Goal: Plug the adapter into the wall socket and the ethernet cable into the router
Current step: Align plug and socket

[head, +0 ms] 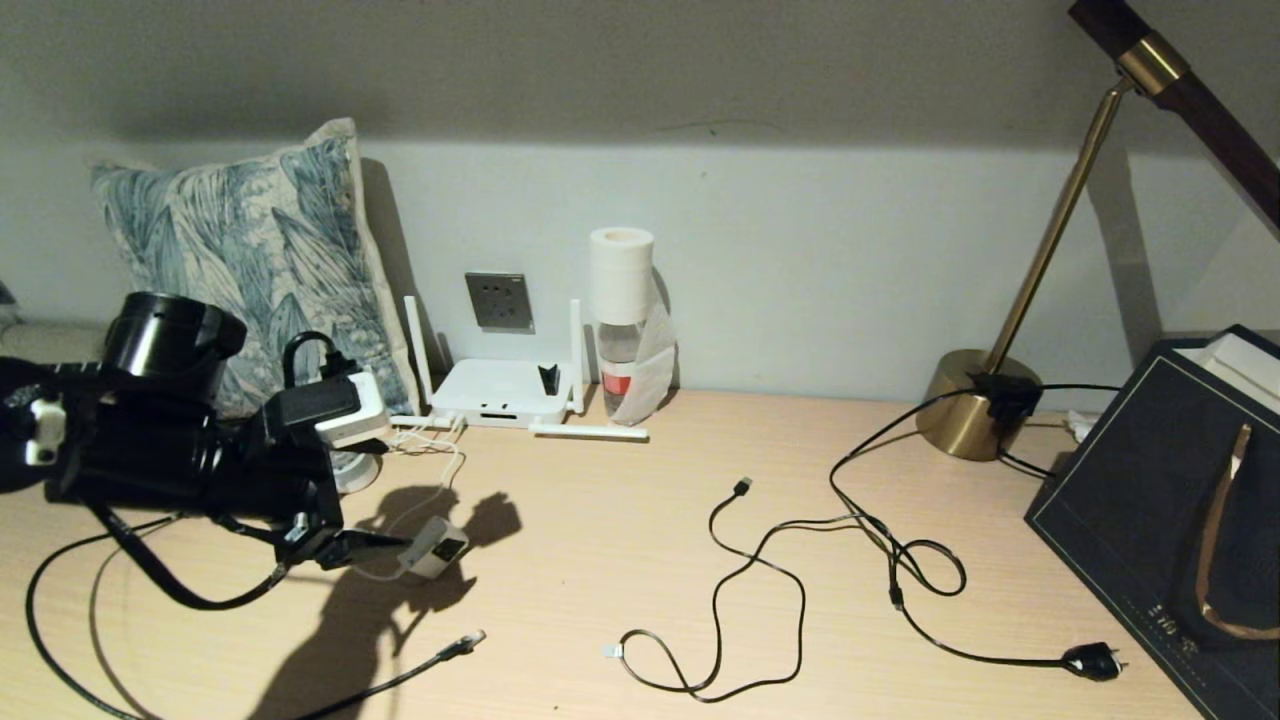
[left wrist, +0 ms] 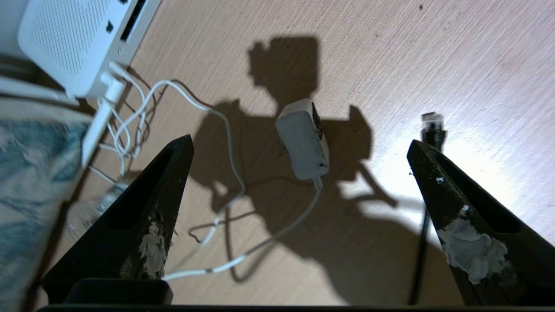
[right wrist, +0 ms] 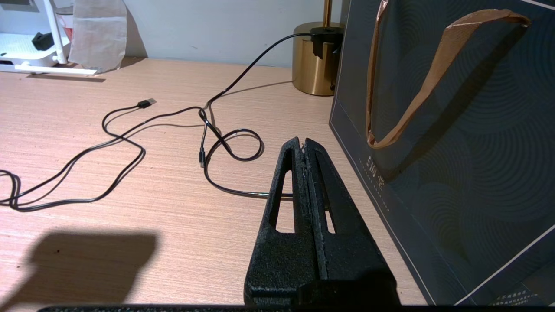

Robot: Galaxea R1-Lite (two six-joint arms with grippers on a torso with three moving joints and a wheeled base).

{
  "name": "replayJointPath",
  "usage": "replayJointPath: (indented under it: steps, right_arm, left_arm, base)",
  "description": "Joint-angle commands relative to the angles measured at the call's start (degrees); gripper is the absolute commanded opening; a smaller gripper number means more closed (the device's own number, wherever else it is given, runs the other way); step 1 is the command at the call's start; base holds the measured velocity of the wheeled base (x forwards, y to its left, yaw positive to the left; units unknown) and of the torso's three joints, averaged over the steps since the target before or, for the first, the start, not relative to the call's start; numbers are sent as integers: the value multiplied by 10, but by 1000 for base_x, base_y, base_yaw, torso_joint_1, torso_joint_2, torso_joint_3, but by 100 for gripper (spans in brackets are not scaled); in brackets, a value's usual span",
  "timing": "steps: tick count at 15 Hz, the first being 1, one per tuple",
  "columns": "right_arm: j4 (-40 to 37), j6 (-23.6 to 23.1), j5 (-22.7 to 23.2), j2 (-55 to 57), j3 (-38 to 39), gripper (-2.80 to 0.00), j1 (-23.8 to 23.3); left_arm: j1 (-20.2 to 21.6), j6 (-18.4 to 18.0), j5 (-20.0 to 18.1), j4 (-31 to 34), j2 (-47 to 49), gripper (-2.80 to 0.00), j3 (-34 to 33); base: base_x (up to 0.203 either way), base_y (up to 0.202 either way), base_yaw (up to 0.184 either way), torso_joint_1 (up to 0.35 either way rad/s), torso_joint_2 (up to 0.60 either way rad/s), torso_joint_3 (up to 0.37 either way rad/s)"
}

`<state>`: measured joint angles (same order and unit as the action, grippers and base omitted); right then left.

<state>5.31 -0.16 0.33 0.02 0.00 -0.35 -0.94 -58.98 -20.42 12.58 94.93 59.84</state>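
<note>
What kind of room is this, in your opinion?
Probably a home or hotel bedroom desk. A patterned cushion leans on the wall, a brass desk lamp stands at the back, and a router sits under a wall socket on the wooden desk.

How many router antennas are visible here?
3. On the router, one antenna stands at its left, one at its right, and one lies flat on the desk in front. Others may be hidden.
</note>
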Motion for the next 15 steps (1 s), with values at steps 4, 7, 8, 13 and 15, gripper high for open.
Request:
replayJointPath:
  steps: [4,7,8,13,15]
  right_arm:
    - [1,0,0,1,20,-280,0]
    - [1,0,0,1,20,-280,0]
    - [1,0,0,1,20,-280,0]
    - [1,0,0,1,20,-280,0]
    - [1,0,0,1,20,-280,0]
  left_arm:
    - [0,-24,-19,-29,61,0,-20]
    - [-3,26,-22,-56,91,0,-31]
    - [-4,51,-22,-55,95,0,-31]
    - [-7,98,-13,-56,119,0,-27]
    - [-6,98,-8,-56,132,0,-27]
  base:
    - [0,0,0,0,0,0]
    - [0,0,0,0,0,0]
    - [0,0,0,0,0,0]
    - [0,0,0,0,0,0]
    - [0,0,0,0,0,0]
